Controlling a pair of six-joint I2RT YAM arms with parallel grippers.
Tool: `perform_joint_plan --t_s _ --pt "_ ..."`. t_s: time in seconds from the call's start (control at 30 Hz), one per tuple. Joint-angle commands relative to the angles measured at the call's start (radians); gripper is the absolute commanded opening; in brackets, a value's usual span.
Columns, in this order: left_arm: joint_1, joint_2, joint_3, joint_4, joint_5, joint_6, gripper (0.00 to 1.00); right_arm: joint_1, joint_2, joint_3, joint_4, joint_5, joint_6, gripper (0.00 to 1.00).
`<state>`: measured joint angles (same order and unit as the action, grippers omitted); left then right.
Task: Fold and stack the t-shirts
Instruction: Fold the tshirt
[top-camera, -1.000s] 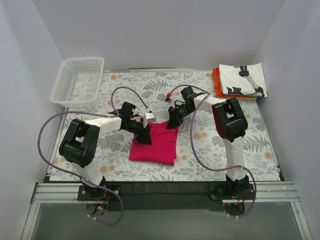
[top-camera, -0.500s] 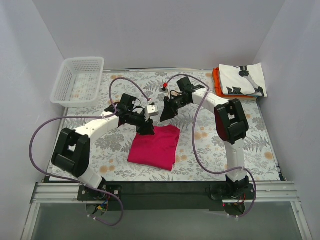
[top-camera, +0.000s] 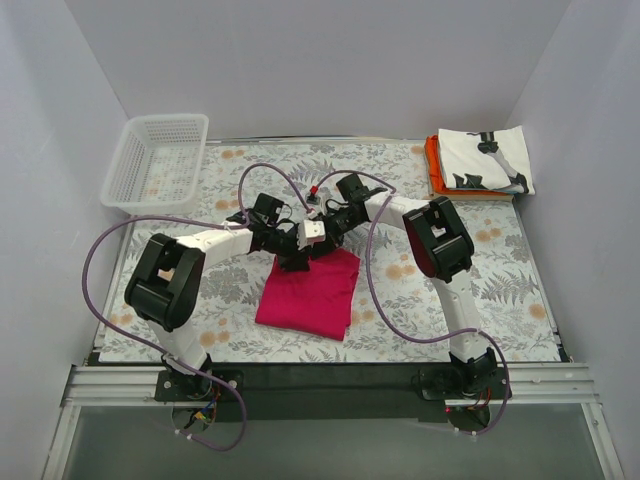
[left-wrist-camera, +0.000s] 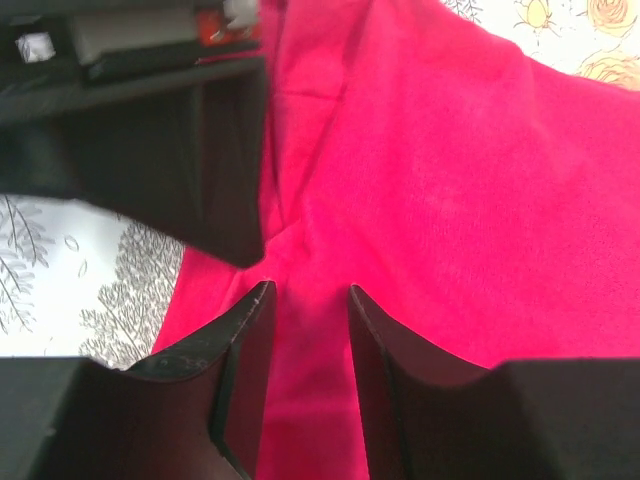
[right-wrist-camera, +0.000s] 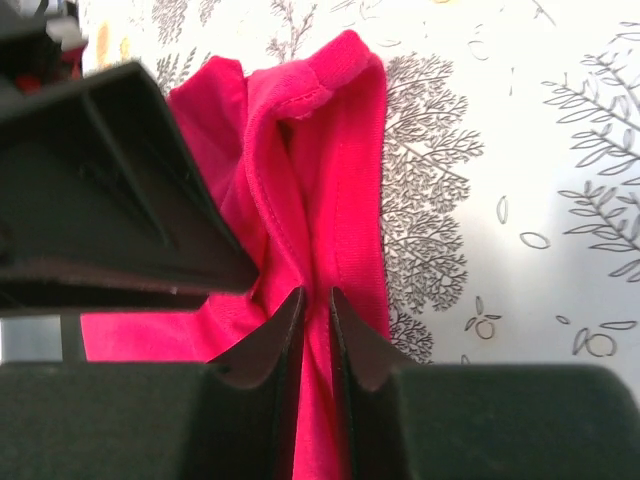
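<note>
The crimson-pink t-shirt (top-camera: 305, 295) lies folded on the floral cloth at mid-table. Both grippers meet at its far edge. My left gripper (top-camera: 293, 262) sits on the back-left part, its jaws (left-wrist-camera: 307, 295) a finger's width apart with pink cloth bunched between them. My right gripper (top-camera: 318, 238) pinches a raised ridge of the same shirt (right-wrist-camera: 330, 180) between nearly closed fingertips (right-wrist-camera: 316, 295), close to the hemmed edge. The white printed t-shirt (top-camera: 487, 158) rests folded on the orange t-shirt (top-camera: 432, 165) at the back right.
A white mesh basket (top-camera: 157, 162) stands at the back left. Purple cables loop over both arms. The two grippers crowd each other: each shows as a dark block in the other's wrist view. White walls close in the left, right and back.
The right gripper has swung left and down from behind the shirt onto its far edge, and its jaws have narrowed on the cloth. The left gripper shifted slightly; the shirt's far edge is bunched.
</note>
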<state>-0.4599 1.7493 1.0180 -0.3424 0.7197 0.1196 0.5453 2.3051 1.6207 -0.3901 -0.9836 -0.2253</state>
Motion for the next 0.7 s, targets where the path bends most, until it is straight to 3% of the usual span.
perform_joint_plan --t_s 0.0,0.33,0.53,0.67 --pt "-0.020 -0.030 -0.021 0.036 -0.011 0.058 0.33 -0.002 0.014 -0.007 0.065 0.092 0.026 0.19" --pt "-0.037 0.009 -0.032 0.088 -0.035 0.058 0.31 0.004 0.017 -0.044 0.085 0.120 0.029 0.17" --pt "-0.037 -0.011 -0.016 0.088 -0.031 0.042 0.01 0.012 0.020 -0.065 0.096 0.105 0.027 0.17" --pt "-0.040 -0.066 -0.007 0.072 -0.020 0.032 0.00 0.013 0.020 -0.073 0.103 0.091 0.027 0.16"
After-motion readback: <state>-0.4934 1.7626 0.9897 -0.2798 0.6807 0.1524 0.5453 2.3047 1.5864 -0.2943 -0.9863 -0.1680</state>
